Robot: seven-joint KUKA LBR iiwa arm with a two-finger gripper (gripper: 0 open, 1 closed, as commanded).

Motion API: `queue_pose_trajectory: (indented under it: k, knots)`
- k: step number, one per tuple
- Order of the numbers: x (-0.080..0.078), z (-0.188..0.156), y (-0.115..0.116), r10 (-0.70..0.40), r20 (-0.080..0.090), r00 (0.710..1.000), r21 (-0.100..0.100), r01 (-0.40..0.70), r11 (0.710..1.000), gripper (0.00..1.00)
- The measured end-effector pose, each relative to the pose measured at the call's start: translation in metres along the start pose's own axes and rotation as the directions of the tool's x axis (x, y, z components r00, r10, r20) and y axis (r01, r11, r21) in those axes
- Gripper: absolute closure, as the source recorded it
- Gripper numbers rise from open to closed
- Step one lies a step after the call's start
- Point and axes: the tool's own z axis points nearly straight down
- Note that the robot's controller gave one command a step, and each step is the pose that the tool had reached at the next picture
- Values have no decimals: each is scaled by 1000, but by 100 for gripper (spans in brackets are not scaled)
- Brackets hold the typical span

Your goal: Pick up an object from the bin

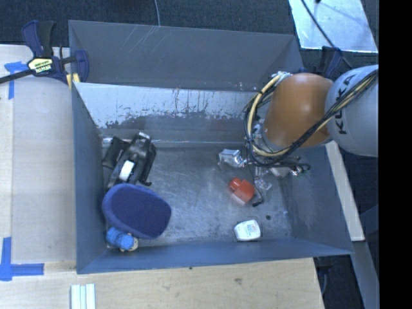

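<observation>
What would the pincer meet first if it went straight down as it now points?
Most likely the small red blocky object lying right at the pincer; depth is unclear, so it might touch the grey metal bin's bare floor beside it instead.

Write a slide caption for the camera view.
Pincer low beside a small red block, right side of the grey bin.

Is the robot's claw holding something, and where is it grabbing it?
Cannot tell. The claw is right beside the small red block, but any grip is unclear.
</observation>
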Motion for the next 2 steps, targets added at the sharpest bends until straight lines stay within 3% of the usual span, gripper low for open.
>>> queue_pose_trajectory:
  k: [1,2]
  knots:
    - [-2,-6,0,1,5,1000,2,-1,1000,100]
    - [31,-67,31,-227,-1,974,0,227,974,100]
